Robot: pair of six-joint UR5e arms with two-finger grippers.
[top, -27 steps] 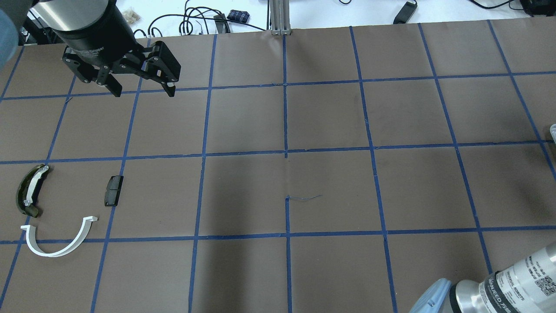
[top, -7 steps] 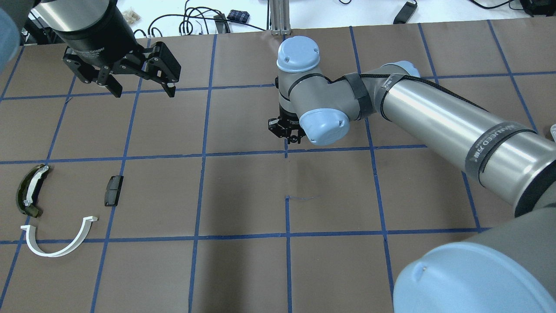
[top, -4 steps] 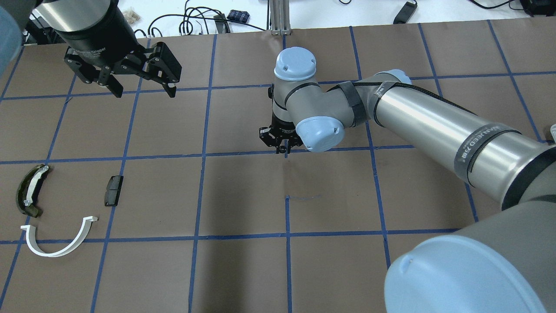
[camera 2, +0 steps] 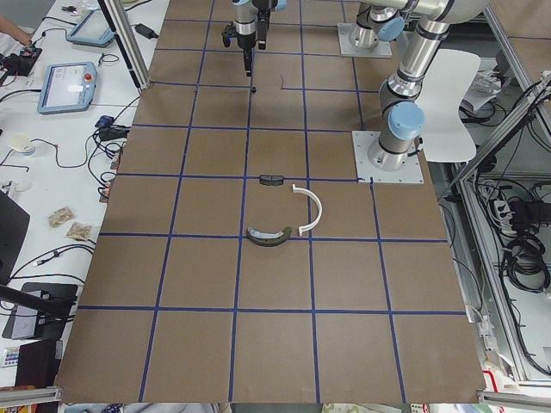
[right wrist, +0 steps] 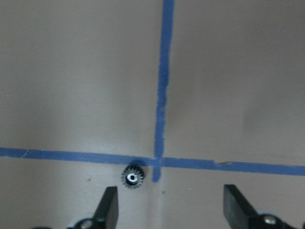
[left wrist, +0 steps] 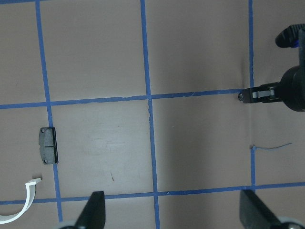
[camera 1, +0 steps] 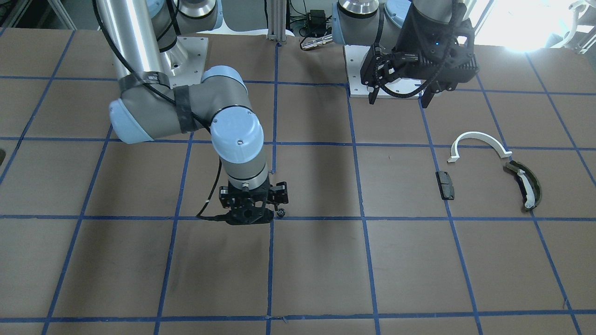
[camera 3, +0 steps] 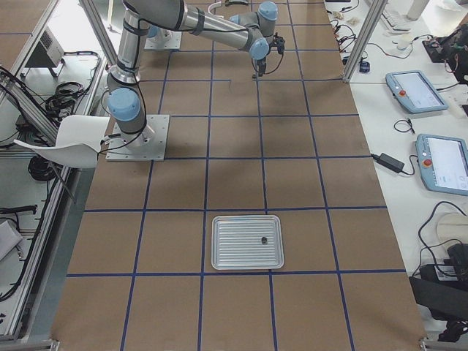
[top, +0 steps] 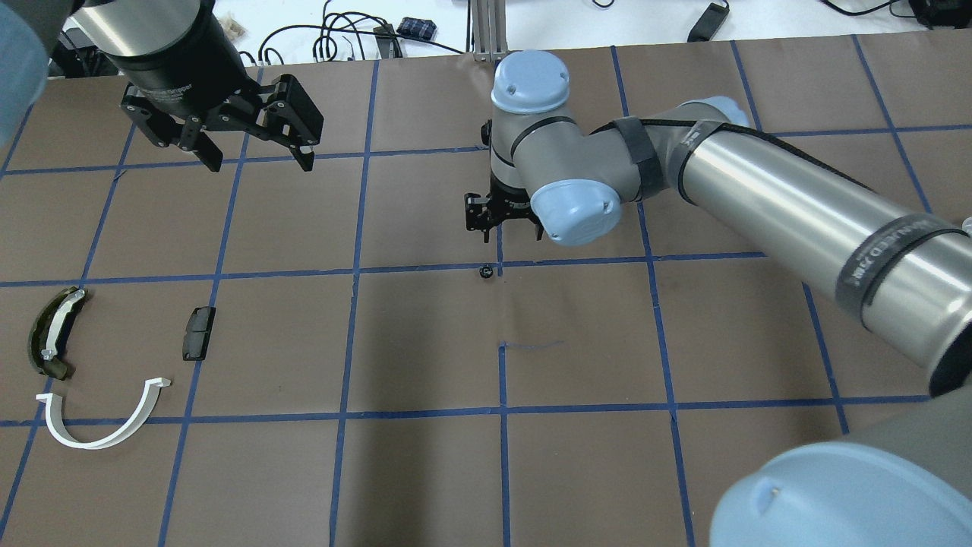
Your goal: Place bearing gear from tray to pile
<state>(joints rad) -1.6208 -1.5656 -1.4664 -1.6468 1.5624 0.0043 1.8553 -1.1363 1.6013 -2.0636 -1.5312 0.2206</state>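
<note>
Black bearing gear (top: 484, 271) at blue tape (top: 425, 267); right jaws spread just beside; left jaws wide; wrist lettering (top: 168, 94) perhaps "Gripper".

brown table (top: 425, 342) (blue tape grid), white side benches (camera 3: 409, 205), bright glare (camera 1: 517, 30)

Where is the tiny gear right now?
In the overhead view the tiny gear lies mid-table at a blue tape crossing, close by the open right gripper.

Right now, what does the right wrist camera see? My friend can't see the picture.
A tiny black toothed gear lies on the brown table, just left of where two blue tape lines cross. The right tool is open, its two fingers showing at the bottom edge.
</note>
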